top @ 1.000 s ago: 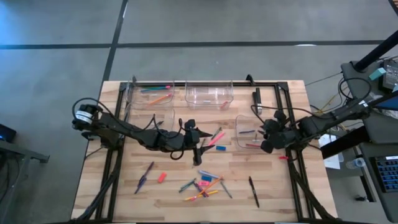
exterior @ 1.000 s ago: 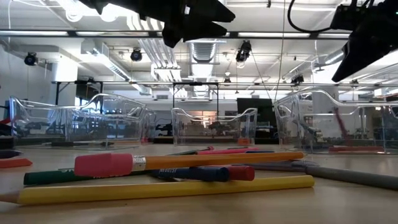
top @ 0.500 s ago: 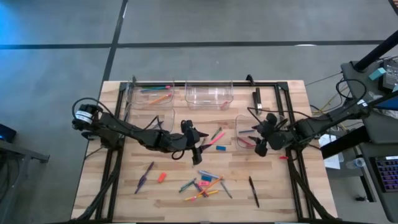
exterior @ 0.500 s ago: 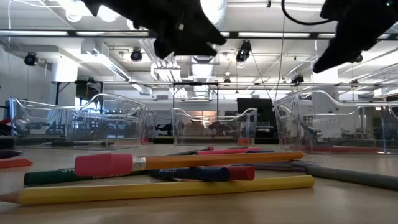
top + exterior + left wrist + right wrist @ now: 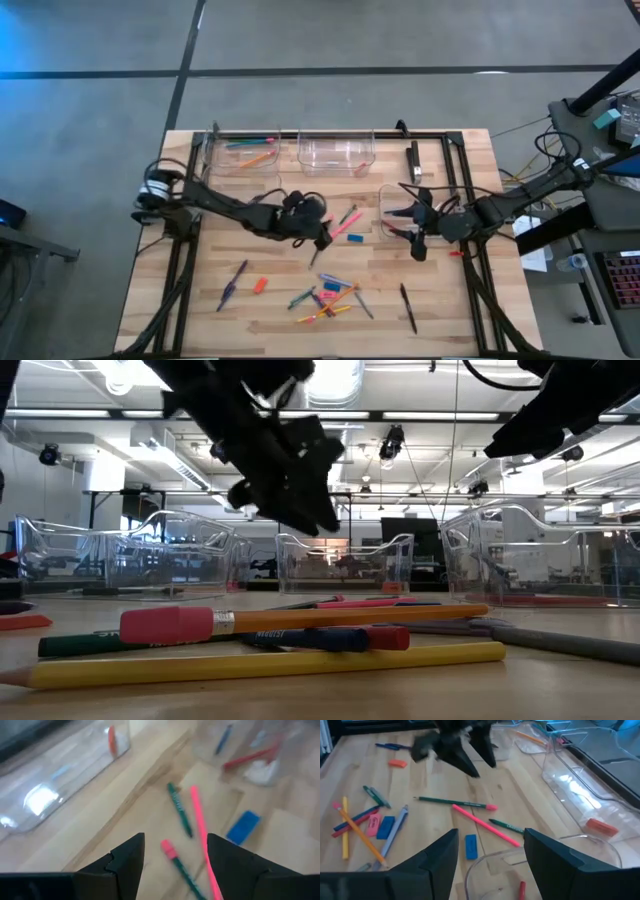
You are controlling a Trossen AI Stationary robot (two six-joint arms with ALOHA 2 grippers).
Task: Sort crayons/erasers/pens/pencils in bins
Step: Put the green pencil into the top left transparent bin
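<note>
My left gripper (image 5: 320,238) (image 5: 175,840) hangs open and empty over mid-table, just above a green pencil with a pink eraser end (image 5: 172,854), a pink pencil (image 5: 200,832) and a blue eraser (image 5: 242,826). My right gripper (image 5: 405,226) (image 5: 490,834) is open and empty at the near-left rim of the right clear bin (image 5: 398,197), which holds a red crayon (image 5: 521,888). A heap of pencils, crayons and erasers (image 5: 330,297) lies flat nearer the front edge. A dark pen (image 5: 408,307) lies to its right.
Three more clear bins stand at the far left: one with pencils (image 5: 243,150), one in the far middle (image 5: 336,151), one closer (image 5: 240,186). A purple stick (image 5: 232,284) and an orange eraser (image 5: 260,285) lie front left. The black frame (image 5: 455,160) borders the table.
My left gripper has come down toward the table and turned. My right gripper has moved toward the table's left, reaching over the right bin's near edge. The red crayon in the right bin has shifted; no other loose item has moved.
</note>
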